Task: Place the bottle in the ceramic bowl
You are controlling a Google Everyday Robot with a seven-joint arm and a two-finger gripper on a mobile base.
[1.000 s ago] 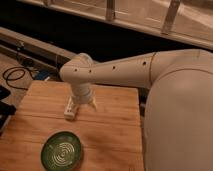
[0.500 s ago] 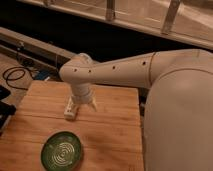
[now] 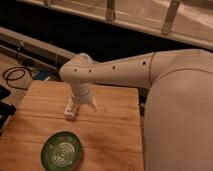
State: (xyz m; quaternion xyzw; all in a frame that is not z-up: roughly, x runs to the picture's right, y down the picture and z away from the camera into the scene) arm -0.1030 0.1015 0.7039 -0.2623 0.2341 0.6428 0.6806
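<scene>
At the far left of the view, a black cable [image 3: 8,75] lies coiled on the floor, and below it something dark [image 3: 4,112] juts in at the edge; we cannot tell what it is. Next comes the wooden table [image 3: 115,132], its planks running across the view and its near left corner cut off by the frame.

On the table's near left part sits the ceramic bowl [image 3: 62,150], round and shallow, dark green with pale rings inside. We see nothing lying in it.

Beyond the bowl and a little to its right, well apart from it, the bottle [image 3: 70,108] lies on its side on the wood. It is small, slim and whitish, its length pointing roughly away from us and slightly to the right. Its far end runs in under the wrist.

The gripper [image 3: 84,104] hangs right over that spot, pointing down at the table, with its fingers spread apart. One pale fingertip [image 3: 93,105] shows clear of the bottle on its right side. The other finger looks close beside the bottle's far end, and we cannot tell whether it touches. The bottle rests on the table and is not pinched.

From the wrist, the thick white arm [image 3: 122,70] stretches to the right and swells into the robot's broad white body [image 3: 180,115], which fills the right side. Across the top, behind a dark gap, runs a pale ledge with upright posts [image 3: 110,10].
</scene>
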